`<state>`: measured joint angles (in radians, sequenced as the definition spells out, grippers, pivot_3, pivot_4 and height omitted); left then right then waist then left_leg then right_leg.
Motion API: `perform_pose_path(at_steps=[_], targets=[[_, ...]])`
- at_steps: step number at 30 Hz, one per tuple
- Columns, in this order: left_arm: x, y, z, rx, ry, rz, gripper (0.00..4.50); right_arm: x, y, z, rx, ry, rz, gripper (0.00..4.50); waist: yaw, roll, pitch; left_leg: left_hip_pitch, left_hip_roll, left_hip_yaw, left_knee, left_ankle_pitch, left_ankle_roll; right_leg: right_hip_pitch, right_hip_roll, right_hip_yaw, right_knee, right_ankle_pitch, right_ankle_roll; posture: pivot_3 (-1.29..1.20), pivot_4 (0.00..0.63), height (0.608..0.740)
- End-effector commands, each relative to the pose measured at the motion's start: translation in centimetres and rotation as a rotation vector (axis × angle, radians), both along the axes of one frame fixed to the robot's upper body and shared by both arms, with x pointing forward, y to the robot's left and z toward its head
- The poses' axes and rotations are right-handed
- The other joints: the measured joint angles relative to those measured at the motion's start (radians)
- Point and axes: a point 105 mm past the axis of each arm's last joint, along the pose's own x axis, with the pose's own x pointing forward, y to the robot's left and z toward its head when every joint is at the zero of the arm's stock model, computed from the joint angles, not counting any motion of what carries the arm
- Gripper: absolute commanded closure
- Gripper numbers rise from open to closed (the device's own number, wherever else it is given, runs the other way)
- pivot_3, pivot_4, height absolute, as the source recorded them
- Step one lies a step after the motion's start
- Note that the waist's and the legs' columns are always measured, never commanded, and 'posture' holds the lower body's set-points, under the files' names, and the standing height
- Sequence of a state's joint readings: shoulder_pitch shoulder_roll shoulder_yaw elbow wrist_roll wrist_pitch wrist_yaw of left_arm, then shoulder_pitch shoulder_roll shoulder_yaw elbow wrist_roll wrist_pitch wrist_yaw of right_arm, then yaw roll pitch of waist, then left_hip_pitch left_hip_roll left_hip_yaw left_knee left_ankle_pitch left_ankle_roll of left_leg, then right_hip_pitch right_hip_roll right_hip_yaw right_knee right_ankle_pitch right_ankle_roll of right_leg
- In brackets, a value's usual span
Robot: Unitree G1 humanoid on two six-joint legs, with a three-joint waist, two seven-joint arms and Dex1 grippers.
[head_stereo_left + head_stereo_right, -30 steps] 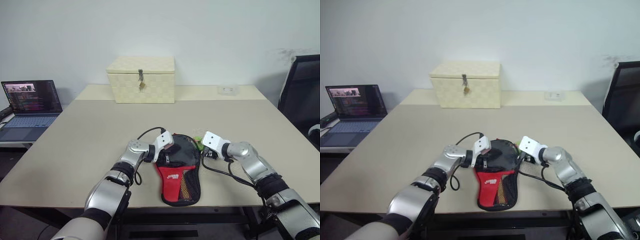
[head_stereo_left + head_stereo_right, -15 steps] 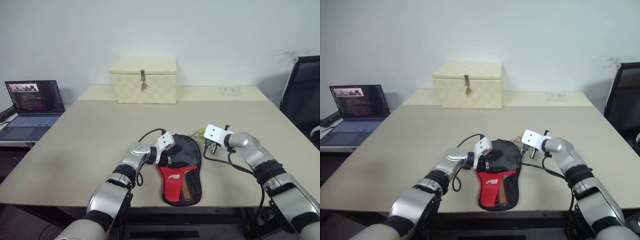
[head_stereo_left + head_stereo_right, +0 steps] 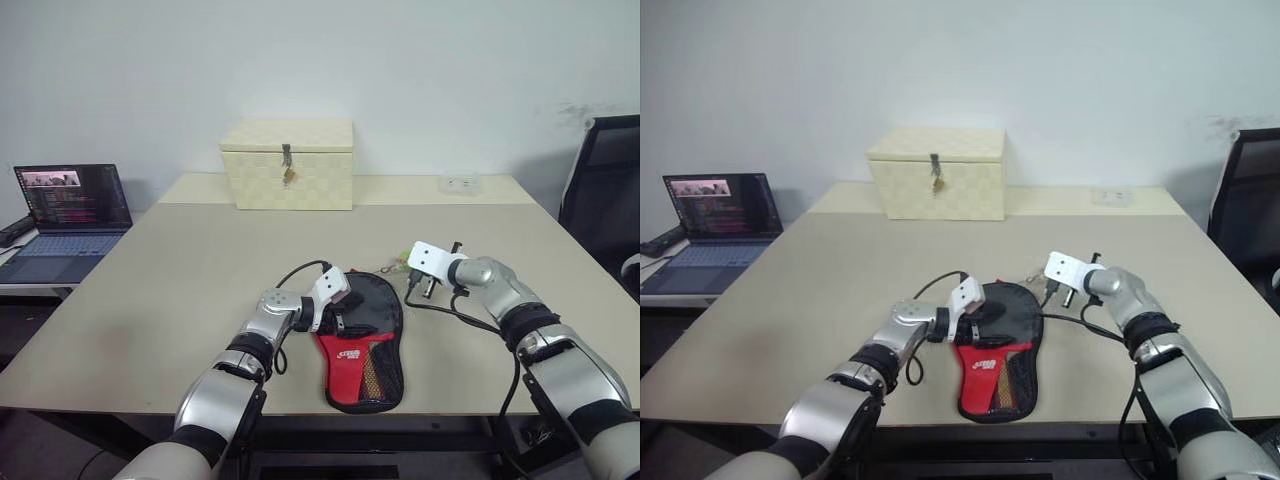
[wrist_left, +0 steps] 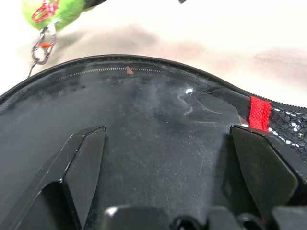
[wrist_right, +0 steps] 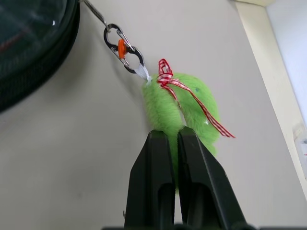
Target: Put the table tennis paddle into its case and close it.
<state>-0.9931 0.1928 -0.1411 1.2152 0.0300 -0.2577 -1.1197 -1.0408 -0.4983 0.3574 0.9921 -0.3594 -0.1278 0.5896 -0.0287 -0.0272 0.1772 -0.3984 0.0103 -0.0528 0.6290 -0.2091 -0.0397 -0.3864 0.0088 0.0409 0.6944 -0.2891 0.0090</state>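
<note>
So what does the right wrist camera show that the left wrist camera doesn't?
Right wrist view alone: the right claw shut on the green fluffy charm, with its striped red ribbon in full. Left wrist view alone: the left claw spread open over the case, plus a red tab and mesh. Shared: the case's zipped rim, the metal clip, the charm and the table.

A cream woven box point(image 3: 287, 164) with a metal latch point(image 3: 286, 165) stands at the far edge of the desk point(image 3: 180, 270), left of its middle. A small white object point(image 3: 460, 182) lies near the far right corner. Beyond the left edge an open laptop point(image 3: 62, 215) sits on a lower surface. A black chair point(image 3: 603, 190) stands past the right edge.
</note>
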Motion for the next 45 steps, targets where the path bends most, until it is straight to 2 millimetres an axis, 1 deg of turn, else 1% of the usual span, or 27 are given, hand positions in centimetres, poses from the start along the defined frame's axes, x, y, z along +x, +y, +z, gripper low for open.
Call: perform_pose_path(at_steps=[1,3,6,8,9,10,12,15,18,24,28,31,32,35,39,43,44,45], targets=[[-1.9,0.6,-4.8,0.104,0.15,0.002,0.0,-0.8,-2.0,1.1,0.008,-0.012,-0.004,4.43,0.0,0.001,-0.001,0.0,0.0,0.0,0.0,0.0,0.0,0.0,0.0,0.0,0.0,-0.001,0.002,0.0,0.15,0.74],[-2.0,0.4,-4.9,0.105,0.153,0.003,0.0,-1.8,-2.5,1.1,0.015,0.004,0.009,4.43,0.0,0.002,-0.001,0.0,-0.001,0.0,0.0,0.0,0.0,0.001,-0.001,0.0,-0.001,-0.003,0.005,0.0,0.15,0.74],[-2.0,0.3,-4.9,0.105,0.156,0.003,0.0,-4.2,-3.0,1.3,0.034,0.049,0.038,4.43,0.003,0.005,-0.003,0.0,-0.002,-0.001,0.0,0.0,0.0,0.002,-0.002,0.0,-0.001,-0.003,0.006,0.0,0.15,0.74],[-2.0,0.2,-4.9,0.105,0.156,0.002,0.0,-6.1,-3.2,1.6,0.05,0.087,0.057,4.43,0.002,0.006,-0.004,0.0,-0.002,-0.002,0.0,0.0,0.0,0.003,-0.002,0.0,-0.003,-0.003,0.006,0.0,0.15,0.74],[-2.0,0.1,-4.9,0.105,0.156,0.002,0.0,-7.7,-3.2,1.8,0.062,0.121,0.079,4.43,0.005,0.007,-0.004,0.001,-0.002,-0.001,0.0,0.0,0.0,0.004,-0.002,-0.001,-0.003,-0.003,0.006,0.0,0.15,0.74],[-2.0,0.0,-4.9,0.105,0.156,0.001,0.0,-9.3,-2.9,1.9,0.072,0.157,0.106,4.43,0.008,0.008,-0.005,0.001,-0.002,-0.003,0.0,0.0,0.0,0.004,-0.002,-0.001,-0.004,-0.003,0.006,0.0,0.15,0.74],[-1.9,0.0,-4.8,0.105,0.155,0.0,0.0,-11.9,-2.4,2.1,0.092,0.222,0.143,4.43,0.006,0.009,-0.006,0.001,-0.002,-0.004,0.0,-0.001,0.0,0.007,-0.001,-0.001,-0.008,-0.003,0.007,0.0,0.15,0.74],[-1.9,-0.1,-4.7,0.105,0.152,-0.001,0.0,-14.9,-1.7,2.1,0.116,0.312,0.173,4.43,0.002,0.011,-0.007,0.003,-0.002,-0.005,-0.001,-0.001,0.001,0.011,-0.002,-0.002,-0.013,-0.003,0.008,0.0,0.15,0.74],[-1.7,-0.8,-4.3,0.103,0.136,-0.003,0.0,-19.6,-0.4,0.6,0.129,0.465,0.248,4.43,0.011,0.01,-0.007,0.003,-0.002,-0.006,0.0,-0.001,0.0,0.013,-0.002,-0.003,-0.015,-0.003,0.009,0.0,0.15,0.74],[-1.5,-1.7,-3.7,0.095,0.127,-0.011,0.0,-24.4,0.6,-2.6,0.08,0.617,0.316,4.43,0.019,0.008,-0.008,0.003,-0.003,-0.006,0.0,-0.003,-0.001,0.013,-0.004,-0.004,-0.016,-0.004,0.012,0.0,0.15,0.74],[-1.4,-2.1,-3.6,0.099,0.122,-0.018,0.0,-27.1,1.5,-2.7,0.121,0.707,0.364,4.43,0.025,0.007,-0.008,0.002,-0.003,-0.004,0.0,-0.004,-0.001,0.013,-0.005,-0.005,-0.018,-0.005,0.013,0.0,0.15,0.74],[-1.4,-2.5,-3.4,0.1,0.116,-0.022,0.0,-30.5,3.4,-2.0,0.219,0.824,0.444,4.43,0.027,0.006,-0.008,0.002,-0.003,-0.004,0.0,-0.004,-0.001,0.013,-0.006,-0.005,-0.018,-0.006,0.014,0.0,0.15,0.74],[-1.4,-2.6,-3.3,0.101,0.113,-0.025,0.0,-31.3,4.1,-1.9,0.25,0.847,0.469,4.43,0.028,0.005,-0.009,0.002,-0.003,-0.004,0.0,-0.004,-0.001,0.013,-0.006,-0.005,-0.018,-0.006,0.014,0.0,0.15,0.74],[-1.3,-2.8,-3.1,0.103,0.106,-0.024,0.0,-31.9,4.8,-1.7,0.285,0.86,0.499,4.43,0.027,0.001,-0.01,0.002,-0.003,-0.004,0.0,-0.004,-0.002,0.013,-0.006,-0.005,-0.018,-0.006,0.014,0.0,0.15,0.74],[-1.1,-3.0,-2.9,0.107,0.096,-0.025,0.0,-31.7,5.7,-1.7,0.301,0.847,0.52,4.43,0.027,0.0,-0.01,0.002,-0.002,-0.004,0.0,-0.004,-0.001,0.014,-0.007,-0.005,-0.02,-0.005,0.015,0.0,0.15,0.74],[-1.0,-2.9,-2.5,0.1,0.09,-0.03,0.0,-29.9,5.9,-1.4,0.287,0.778,0.467,4.43,0.026,0.0,-0.01,0.001,-0.002,-0.004,0.0,-0.005,-0.001,0.013,-0.007,-0.005,-0.021,-0.005,0.015,0.0,0.15,0.74],[-1.0,-2.9,-2.5,0.098,0.089,-0.029,0.0,-29.4,5.9,-1.3,0.294,0.772,0.452,4.23,0.026,-0.001,-0.01,0.001,-0.002,-0.004,0.0,-0.005,-0.001,0.013,-0.007,-0.005,-0.021,-0.005,0.015,0.0,0.15,0.74],[-0.9,-2.7,-2.3,0.091,0.085,-0.027,0.0,-28.6,5.7,-0.8,0.308,0.754,0.44,3.98,0.025,-0.002,-0.009,0.001,-0.002,-0.004,0.0,-0.005,-0.001,0.013,-0.007,-0.005,-0.021,-0.005,0.015,0.0,0.15,0.74]])
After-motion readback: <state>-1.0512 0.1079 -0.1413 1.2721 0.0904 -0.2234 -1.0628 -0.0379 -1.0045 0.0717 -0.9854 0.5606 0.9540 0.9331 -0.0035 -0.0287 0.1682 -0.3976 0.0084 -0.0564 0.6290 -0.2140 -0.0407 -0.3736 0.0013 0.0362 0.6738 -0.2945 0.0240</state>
